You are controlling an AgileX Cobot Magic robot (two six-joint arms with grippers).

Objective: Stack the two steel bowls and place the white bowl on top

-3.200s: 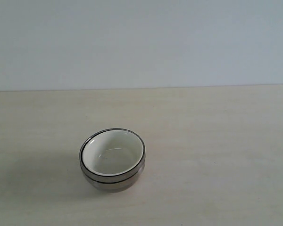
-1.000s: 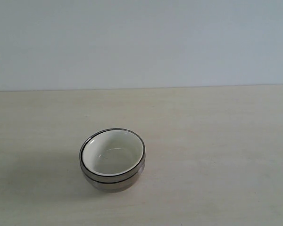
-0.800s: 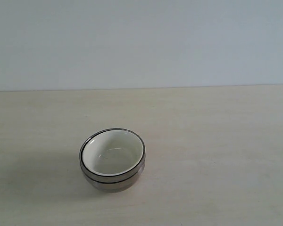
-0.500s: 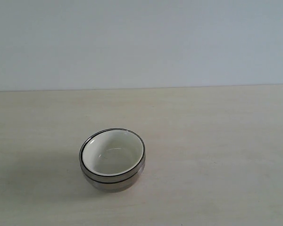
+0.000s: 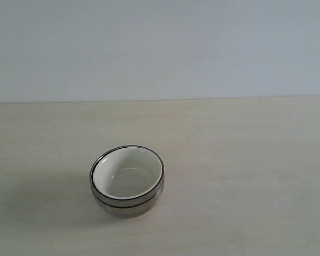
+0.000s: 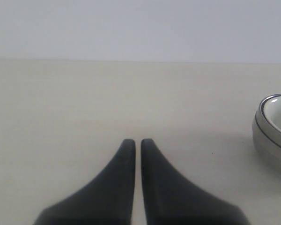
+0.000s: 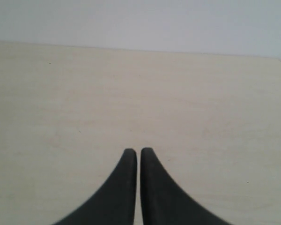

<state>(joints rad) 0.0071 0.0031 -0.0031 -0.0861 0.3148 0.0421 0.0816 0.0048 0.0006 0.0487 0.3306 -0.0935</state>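
Nothing has moved in the last few seconds. The white bowl (image 5: 127, 172) sits inside the two steel bowls (image 5: 129, 206). They make one stack near the front edge of the surface (image 5: 245, 160), a bit toward its left side. The left fingers (image 6: 130, 146) are closed on nothing, off to one side of the stack. The right fingers (image 7: 131, 157) are closed on nothing too. I think the job looks done, so the arms can just rest
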